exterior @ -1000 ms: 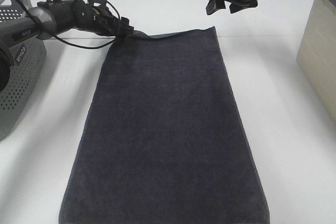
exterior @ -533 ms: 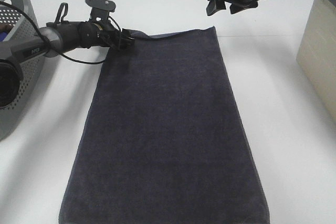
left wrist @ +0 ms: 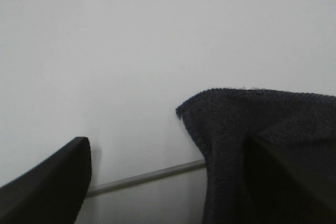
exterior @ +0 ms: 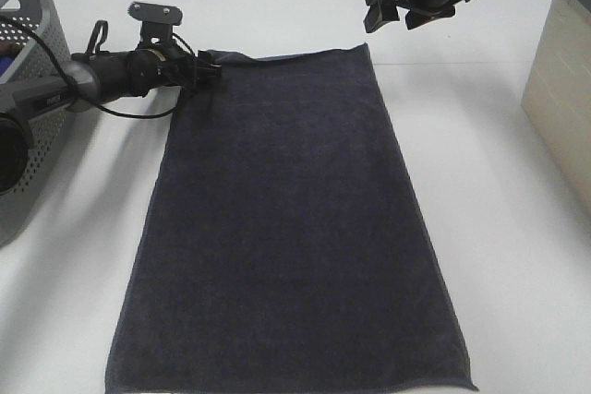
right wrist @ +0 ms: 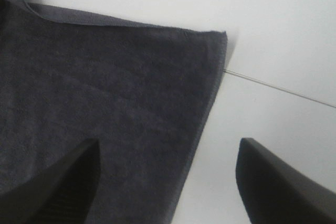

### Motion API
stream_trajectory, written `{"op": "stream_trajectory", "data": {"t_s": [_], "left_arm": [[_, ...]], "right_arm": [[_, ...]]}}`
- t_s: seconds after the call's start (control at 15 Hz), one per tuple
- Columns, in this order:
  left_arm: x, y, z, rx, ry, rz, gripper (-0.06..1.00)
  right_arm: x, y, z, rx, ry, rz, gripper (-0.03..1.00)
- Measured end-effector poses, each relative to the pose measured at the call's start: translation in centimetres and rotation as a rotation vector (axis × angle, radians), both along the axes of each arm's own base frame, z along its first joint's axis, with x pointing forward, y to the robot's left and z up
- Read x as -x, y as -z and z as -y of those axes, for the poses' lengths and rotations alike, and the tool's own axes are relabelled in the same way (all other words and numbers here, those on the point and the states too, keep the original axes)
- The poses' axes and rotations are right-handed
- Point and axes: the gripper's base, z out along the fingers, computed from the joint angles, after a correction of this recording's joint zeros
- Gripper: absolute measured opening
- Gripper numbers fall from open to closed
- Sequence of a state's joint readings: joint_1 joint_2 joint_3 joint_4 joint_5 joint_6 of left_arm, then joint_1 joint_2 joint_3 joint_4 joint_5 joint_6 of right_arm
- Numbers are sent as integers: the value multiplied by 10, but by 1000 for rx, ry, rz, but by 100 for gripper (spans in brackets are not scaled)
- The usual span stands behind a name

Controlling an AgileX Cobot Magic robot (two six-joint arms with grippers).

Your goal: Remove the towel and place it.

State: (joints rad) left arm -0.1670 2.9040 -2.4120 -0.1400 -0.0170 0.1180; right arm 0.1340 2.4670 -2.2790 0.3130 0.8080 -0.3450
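Observation:
The dark charcoal towel (exterior: 295,219) lies flat on the white table, long side running away from the camera. My left gripper (exterior: 208,73) is low at its far left corner, which is slightly raised and rumpled. In the left wrist view the jaws stand wide apart (left wrist: 167,145) and the towel corner (left wrist: 241,119) drapes against one finger (left wrist: 294,182). My right gripper (exterior: 392,14) is open and empty, hovering above the far right corner. The right wrist view shows that corner (right wrist: 210,40) flat on the table, between and beyond the spread jaws (right wrist: 168,145).
A grey perforated basket (exterior: 28,136) stands at the left edge beside the left arm. A beige box (exterior: 559,80) stands at the right edge. White table (exterior: 517,256) surrounds the towel, with a thin seam line (right wrist: 273,85) across it.
The left gripper has moved left and lower with the towel's far left corner. The rest of the towel has shifted only slightly. The right gripper has hardly moved.

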Motion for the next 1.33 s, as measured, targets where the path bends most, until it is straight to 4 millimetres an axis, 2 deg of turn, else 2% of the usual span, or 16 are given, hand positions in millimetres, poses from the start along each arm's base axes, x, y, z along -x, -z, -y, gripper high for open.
{"op": "stream_trajectory", "data": {"t_s": [0.13, 0.4, 0.6, 0.73, 0.93, 1.13, 1.2, 1.27, 1.33], "left_arm": [[-1, 0, -6, 55, -33, -3, 75], [2, 0, 13, 62, -4, -6, 75], [3, -19, 22, 50, 20, -20, 75], [2, -55, 23, 47, 31, -21, 75], [11, -107, 23, 31, 57, -132, 75], [40, -167, 21, -13, 97, -363, 75], [66, -209, 17, -38, 120, -491, 75], [77, -230, 13, -42, 122, -517, 75], [77, -230, 13, -42, 122, -517, 75]], "right_arm": [[0, 0, 0, 0, 0, -1, 70], [0, 0, 0, 0, -1, -3, 70], [2, 1, 0, 3, -8, -23, 70], [5, -10, 0, 5, -12, -13, 70], [15, -47, 1, 2, -25, 17, 70], [35, -86, 2, 3, -51, -10, 70], [52, -110, 4, -5, -53, -49, 70], [60, -121, 5, -9, -45, -73, 70], [60, -121, 5, -9, -45, -73, 70]]}}
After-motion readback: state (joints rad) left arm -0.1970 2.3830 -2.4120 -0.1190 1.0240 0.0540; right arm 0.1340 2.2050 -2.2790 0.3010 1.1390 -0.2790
